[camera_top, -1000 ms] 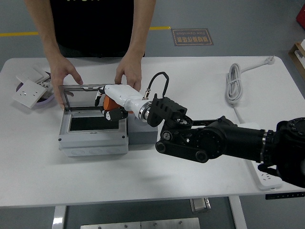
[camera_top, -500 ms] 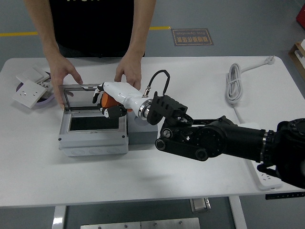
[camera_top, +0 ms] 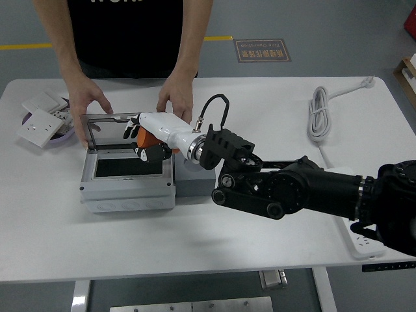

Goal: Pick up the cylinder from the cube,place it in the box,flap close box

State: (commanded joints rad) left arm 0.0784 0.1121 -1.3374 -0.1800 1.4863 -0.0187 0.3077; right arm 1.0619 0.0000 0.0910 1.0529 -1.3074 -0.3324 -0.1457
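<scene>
Edging toward ten o'clock, my right hand (camera_top: 148, 138), fingers gripping the orange cylinder (camera_top: 147, 139), now hangs over the open box (camera_top: 127, 188), so release comes next.

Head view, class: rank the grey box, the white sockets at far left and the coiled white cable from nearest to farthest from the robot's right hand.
1. Grey box: directly under the right hand.
2. White sockets: far left of the table.
3. Coiled white cable: far right side.

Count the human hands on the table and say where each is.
2. One hand grips the box lid's left end; the other hand rests behind the box's right corner. None seems hidden.
</scene>
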